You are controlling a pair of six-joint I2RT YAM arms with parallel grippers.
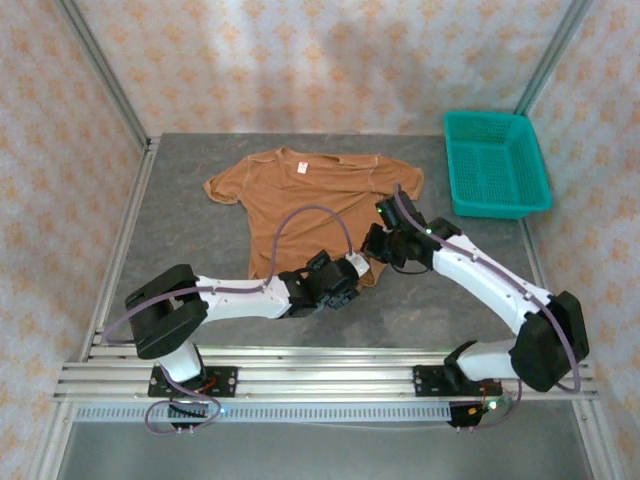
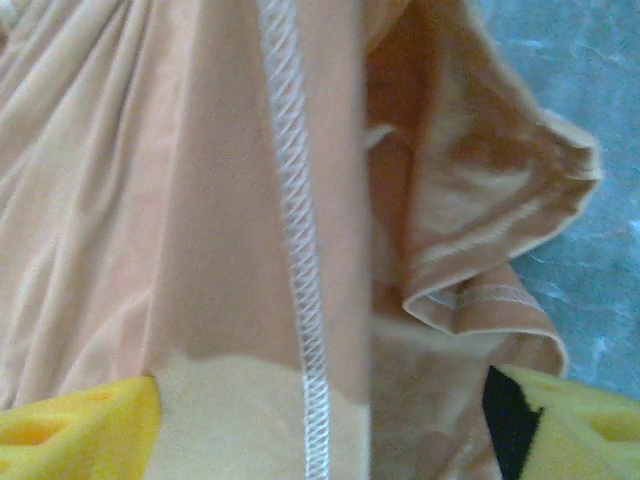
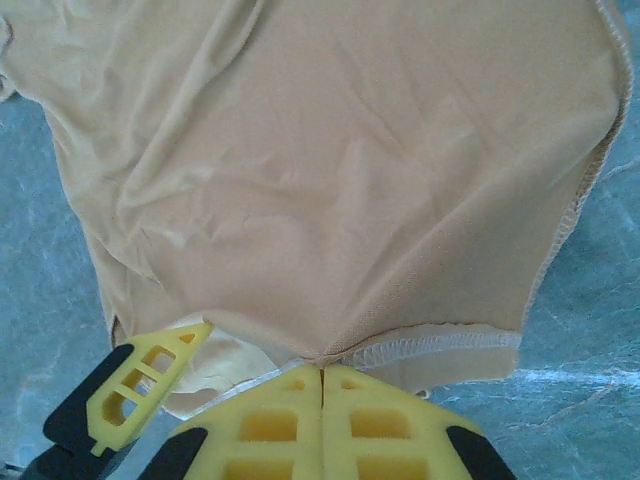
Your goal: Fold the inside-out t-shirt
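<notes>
Two grippers crowd the same near corner of the inside-out t-shirt (image 1: 310, 200), which lies on the grey table (image 1: 200, 230) with that corner lifted, collar at the far side and hem toward the arms. Its long axis runs from far to near, so all of the cloth stretches away from both grippers. A teal basket (image 1: 495, 160) stands well apart at the far right.

The right gripper (image 1: 383, 243) has its jaws pressed together on the hem. In its own wrist view the yellow pads meet at the stitched edge (image 3: 320, 375), and creases fan out from that pinch. The left gripper (image 1: 338, 283) sits just beside it at the hem, a little nearer the middle. Its jaws stand wide apart, with cloth and a white zigzag seam lying between them (image 2: 325, 425); I see nothing clamped there. One of its fingers (image 3: 150, 385) shows close beside the right gripper's pinch.

To my eye, the hem's left end lies free on the table. The left arm is the nearer one to it, so I would expect that arm to take hold along this edge before any fold toward the collar.
</notes>
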